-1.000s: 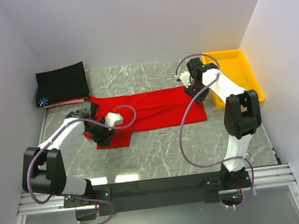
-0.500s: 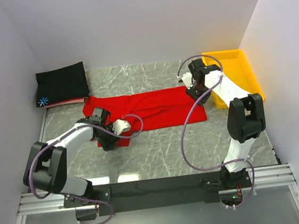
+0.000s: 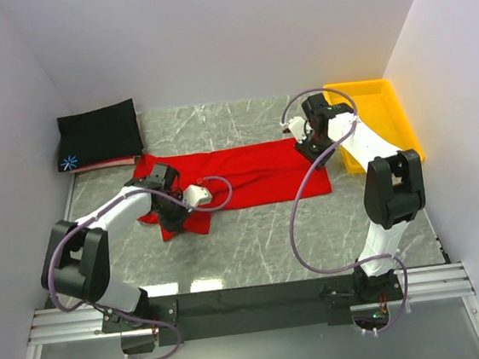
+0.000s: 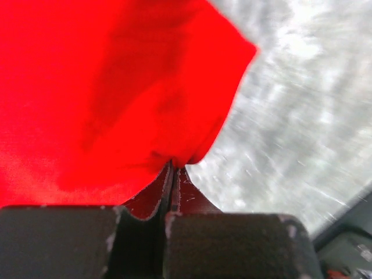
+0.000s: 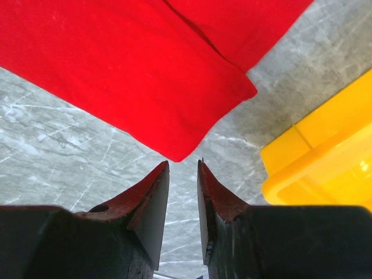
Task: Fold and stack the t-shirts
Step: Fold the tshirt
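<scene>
Near-left corner of red t-shirt (image 3: 252,174) is clamped in left tool (image 4: 173,167); right tool (image 5: 183,168), parted and empty, can stay empty while left tool folds the sleeve in.

pink t-shirt (image 3: 101,165) mostly under black t-shirt (image 3: 99,132), table (image 4: 302,116) blurred

The red shirt (image 3: 247,172) is plain and bright all over. The black shirt (image 3: 97,133) carries a small blue-and-white starburst (image 3: 68,162) at one corner, and a thin strip of pale pink cloth (image 3: 105,164) shows along its near edge. The tray (image 3: 400,120) is solid yellow. The counter (image 3: 263,237) is grey marble with pale veins. The left arm (image 3: 106,215) and right arm (image 3: 368,140) are white and black, with mauve cables (image 3: 294,225). The left gripper (image 4: 173,170) and right gripper (image 5: 183,165) are black, dark red on the inner faces.
</scene>
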Available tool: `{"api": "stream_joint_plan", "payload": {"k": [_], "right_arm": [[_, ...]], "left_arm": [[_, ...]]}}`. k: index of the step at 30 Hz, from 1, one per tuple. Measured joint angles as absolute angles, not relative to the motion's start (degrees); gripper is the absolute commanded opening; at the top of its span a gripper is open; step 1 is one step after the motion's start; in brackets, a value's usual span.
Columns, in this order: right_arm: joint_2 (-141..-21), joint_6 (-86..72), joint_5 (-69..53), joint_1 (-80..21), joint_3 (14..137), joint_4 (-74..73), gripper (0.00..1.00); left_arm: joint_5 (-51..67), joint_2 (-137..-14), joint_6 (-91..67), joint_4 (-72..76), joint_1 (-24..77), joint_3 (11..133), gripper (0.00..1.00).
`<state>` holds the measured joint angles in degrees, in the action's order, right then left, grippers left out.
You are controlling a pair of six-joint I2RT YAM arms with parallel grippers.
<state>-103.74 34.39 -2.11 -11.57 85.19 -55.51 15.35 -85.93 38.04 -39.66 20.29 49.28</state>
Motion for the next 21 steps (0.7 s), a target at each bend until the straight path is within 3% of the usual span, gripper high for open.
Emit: {"api": "stream_joint_plan", "payload": {"k": [9,21], "right_arm": [[-106.3,34.52,-3.92,-11.57,87.77,-55.9,0.32],[-111.18,35.51,-2.61,-11.18,95.88,-57.23,0.31]], "left_arm": [[16.95,-84.38,35.83,-48.1,19.92,66.08,0.01],[18.15,-113.32,39.48,-52.01,7.79,101.03,0.01]]}}
